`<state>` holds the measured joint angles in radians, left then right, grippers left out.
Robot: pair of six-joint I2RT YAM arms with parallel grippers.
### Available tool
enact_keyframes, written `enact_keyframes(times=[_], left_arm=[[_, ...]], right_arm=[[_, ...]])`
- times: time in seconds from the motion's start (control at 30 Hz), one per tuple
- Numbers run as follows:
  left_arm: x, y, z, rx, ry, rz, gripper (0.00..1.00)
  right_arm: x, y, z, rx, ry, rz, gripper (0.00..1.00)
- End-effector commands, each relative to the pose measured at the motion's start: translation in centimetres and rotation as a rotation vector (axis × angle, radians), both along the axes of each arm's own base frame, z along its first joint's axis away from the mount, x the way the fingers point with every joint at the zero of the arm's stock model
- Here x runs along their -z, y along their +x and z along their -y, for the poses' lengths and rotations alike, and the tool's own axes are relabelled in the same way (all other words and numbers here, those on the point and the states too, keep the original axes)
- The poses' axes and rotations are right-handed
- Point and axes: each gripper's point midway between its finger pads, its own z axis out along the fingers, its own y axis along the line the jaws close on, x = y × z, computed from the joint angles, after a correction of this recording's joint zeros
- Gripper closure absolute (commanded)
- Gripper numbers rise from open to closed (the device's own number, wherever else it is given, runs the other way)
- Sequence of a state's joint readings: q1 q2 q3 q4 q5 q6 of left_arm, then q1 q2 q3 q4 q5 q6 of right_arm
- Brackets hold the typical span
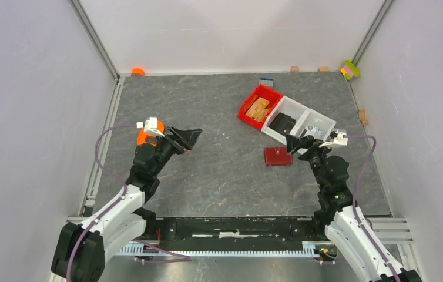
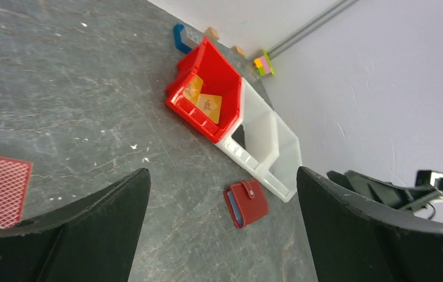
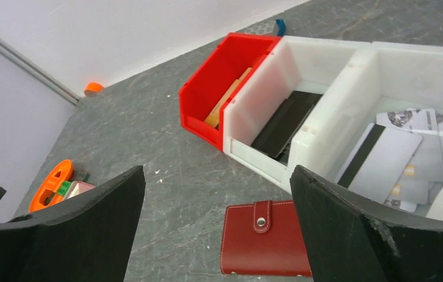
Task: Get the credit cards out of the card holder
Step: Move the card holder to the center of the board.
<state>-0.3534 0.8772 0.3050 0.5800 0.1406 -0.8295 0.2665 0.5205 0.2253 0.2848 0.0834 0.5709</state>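
Note:
The card holder point(image 1: 278, 156) is a dark red wallet lying closed on the grey table, its strap snapped shut, just in front of the white bin. It also shows in the left wrist view point(image 2: 247, 202) and the right wrist view point(image 3: 263, 241). A light blue card edge point(image 2: 236, 212) peeks from its open side; the other credit cards in it are hidden. My right gripper point(image 1: 294, 144) is open and empty, just right of and above the holder, which lies between its fingers in its own view point(image 3: 216, 176). My left gripper point(image 1: 190, 138) is open and empty, far to the left point(image 2: 222, 176).
A red bin point(image 1: 258, 106) with flat yellow-gold items adjoins a white two-compartment bin point(image 1: 301, 120) holding a dark flat item and several grey cards point(image 3: 383, 158). An orange object point(image 1: 146, 136) sits by my left arm. Small blocks line the back wall.

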Motion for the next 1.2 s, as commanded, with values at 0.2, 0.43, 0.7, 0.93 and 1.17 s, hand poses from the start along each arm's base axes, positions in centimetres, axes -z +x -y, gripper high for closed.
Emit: enact_keyframes(times=[0.2,0.43,0.7,0.93,1.17], left_arm=[[-1.0,0.1,2.7,0.143,-0.018,0.042,0.0],[0.8,0.8,4.2,0.215,0.011,-0.027,0.0],[2.8,1.3,6.7,0.327,0.009,-0.122,0.0],[4.1,1.3,8.5,0.399,0.012,-0.175,0.0],[4.0,1.0,8.9,0.419,0.026,-0.177,0.01]], right_arm=[[2.8,1.0,1.2,0.09,0.001,-0.152,0.03],[5.6,1.2,1.9,0.162,0.032,-0.269,0.02],[9.0,1.6,0.6,0.113,0.029,-0.406,0.01],[11.4,1.7,0.1,0.102,0.008,-0.525,0.05],[14.6,1.3,-0.7,0.085,0.037,-0.623,0.22]])
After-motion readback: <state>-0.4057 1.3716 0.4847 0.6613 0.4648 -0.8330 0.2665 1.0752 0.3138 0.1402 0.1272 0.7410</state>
